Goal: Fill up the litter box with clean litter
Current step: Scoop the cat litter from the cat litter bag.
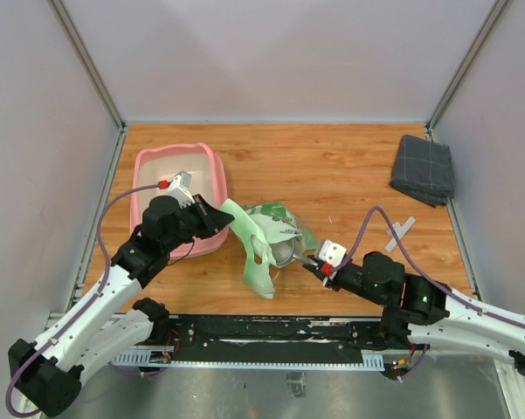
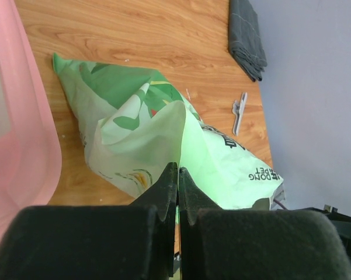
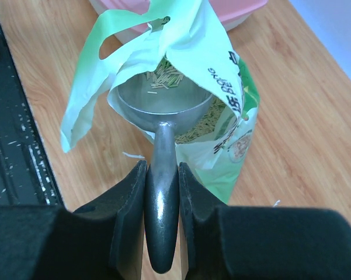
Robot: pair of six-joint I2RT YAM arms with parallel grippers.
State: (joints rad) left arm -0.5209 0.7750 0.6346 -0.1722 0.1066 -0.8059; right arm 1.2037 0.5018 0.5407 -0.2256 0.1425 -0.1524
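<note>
The wooden table (image 1: 332, 175) carries the pink litter box (image 1: 217, 179) at its far left, the left arm reaching over the box's near right corner. Just to the right of the box, near the middle of the table, the light green bag (image 1: 262, 231) lies slumped with its mouth turned toward the right arm. The left gripper (image 2: 178, 172) is closed tight with a fold of the bag's upper edge pinched between its fingers, holding the mouth up; the box's rim sits close at that gripper's left in the wrist view. A folded grey cloth (image 1: 424, 168) lies at the far right edge, well apart from the bag and the box. The metal scoop (image 3: 160, 102) has its bowl inside the bag's mouth, and the right gripper (image 3: 162, 172) clamps its handle at a narrow opening, one finger on each side. The clean litter (image 3: 169, 74) lies inside the bag, piled just beyond and beside the bowl ahead of the right gripper, with a few granules lying in the bowl itself; the box lies farther off, behind the bag.
</note>
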